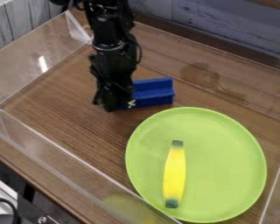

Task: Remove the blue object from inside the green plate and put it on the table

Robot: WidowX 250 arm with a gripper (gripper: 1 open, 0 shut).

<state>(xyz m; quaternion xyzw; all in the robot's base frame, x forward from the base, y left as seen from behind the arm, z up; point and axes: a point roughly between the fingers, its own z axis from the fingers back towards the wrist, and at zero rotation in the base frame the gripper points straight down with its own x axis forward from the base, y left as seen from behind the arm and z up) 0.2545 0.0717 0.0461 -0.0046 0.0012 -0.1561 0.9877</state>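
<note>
The blue object [154, 90], a grooved royal-blue block, lies flat on the wooden table [55, 101], just beyond the far-left rim of the green plate [230, 144] and outside it. My gripper [112, 103] points straight down, its tips low over the table right at the block's left end. The jaws look shut with nothing visibly between them. I cannot tell whether the fingers touch the block's end. A slim yellow banana-shaped piece [174, 175] lies inside the plate.
Clear acrylic walls [43, 52] run along the left and far sides of the table, with another low wall [60, 162] at the front left. The plate fills the front right.
</note>
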